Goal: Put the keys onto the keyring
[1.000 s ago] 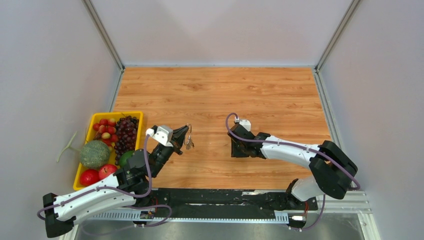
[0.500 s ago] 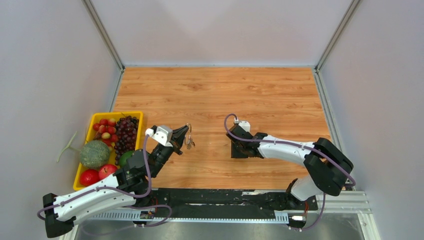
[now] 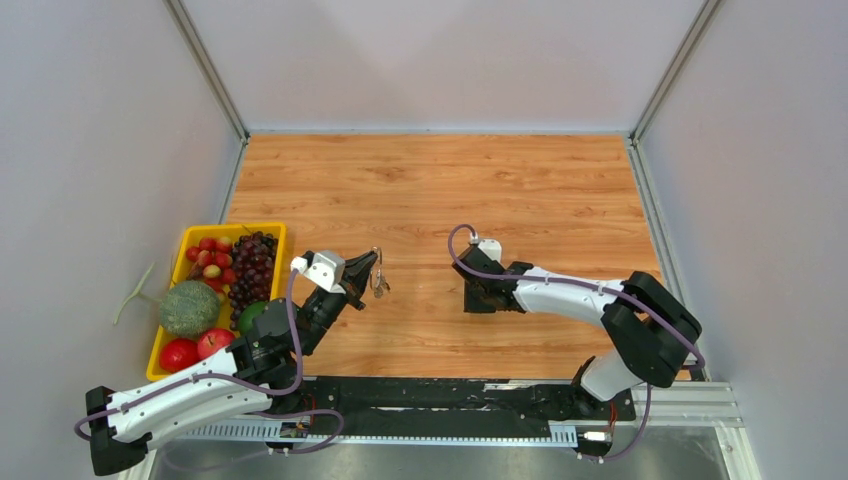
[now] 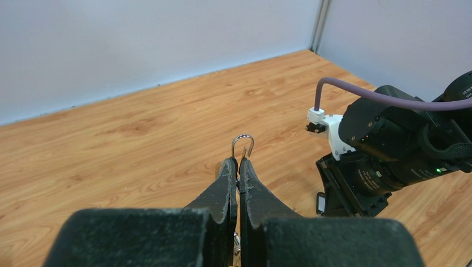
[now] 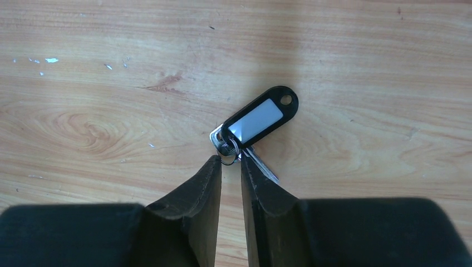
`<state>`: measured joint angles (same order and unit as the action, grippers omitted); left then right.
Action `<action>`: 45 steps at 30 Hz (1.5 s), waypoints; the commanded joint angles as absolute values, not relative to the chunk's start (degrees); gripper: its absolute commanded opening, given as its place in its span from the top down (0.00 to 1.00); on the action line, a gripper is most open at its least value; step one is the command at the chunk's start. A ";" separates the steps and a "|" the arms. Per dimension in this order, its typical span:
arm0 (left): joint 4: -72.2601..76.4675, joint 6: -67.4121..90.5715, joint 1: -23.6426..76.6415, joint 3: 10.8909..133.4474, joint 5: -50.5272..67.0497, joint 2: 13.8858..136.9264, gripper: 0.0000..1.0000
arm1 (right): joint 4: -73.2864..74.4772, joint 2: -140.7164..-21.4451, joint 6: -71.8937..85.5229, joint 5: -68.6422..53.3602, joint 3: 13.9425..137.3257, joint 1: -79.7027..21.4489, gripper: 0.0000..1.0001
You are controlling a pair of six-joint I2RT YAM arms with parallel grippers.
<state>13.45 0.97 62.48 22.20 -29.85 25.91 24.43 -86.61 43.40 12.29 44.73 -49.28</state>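
Lying diag., keys (image 5: 260, 166) w/ tag (image 5: 259, 115) end upper-right, rt wrist view.

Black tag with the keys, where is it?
In the right wrist view, the black tag lies flat on the wooden table, on the robot's right side, just beyond the tips of the right tool.

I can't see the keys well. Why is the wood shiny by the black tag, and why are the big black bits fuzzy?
Right wrist view: glare whitens the table above the black tag; the base of the right gripper is too near the lens and blurs. Left wrist view: the base of the left gripper blurs too; the wire ring glints. Top view: even light.
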 commanded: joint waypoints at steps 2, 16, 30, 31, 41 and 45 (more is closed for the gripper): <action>15.50 1.40 62.33 22.32 -29.08 25.74 1.00 | 22.22 -87.32 42.64 14.03 47.38 -48.89 0.76; 15.48 1.41 62.32 22.32 -28.98 25.71 1.00 | 21.46 -86.69 40.22 15.50 48.40 -48.93 0.88; 15.56 1.51 62.32 22.32 -28.85 26.05 1.00 | 19.21 -77.41 32.81 13.17 46.79 -49.59 1.00; 15.56 1.50 62.31 22.43 -28.70 26.02 1.00 | 19.29 -75.43 31.62 12.54 46.62 -49.61 1.00; 15.71 1.66 62.37 22.36 -26.84 25.69 1.00 | 21.71 -60.65 15.61 -3.83 48.06 -49.58 1.00; 16.40 1.59 62.33 22.00 -24.60 25.29 1.00 | 22.14 -58.45 11.67 -11.05 49.80 -49.65 1.00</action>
<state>13.47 1.06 62.48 22.06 -27.75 25.96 22.20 -60.60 18.65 -1.34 46.57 -49.32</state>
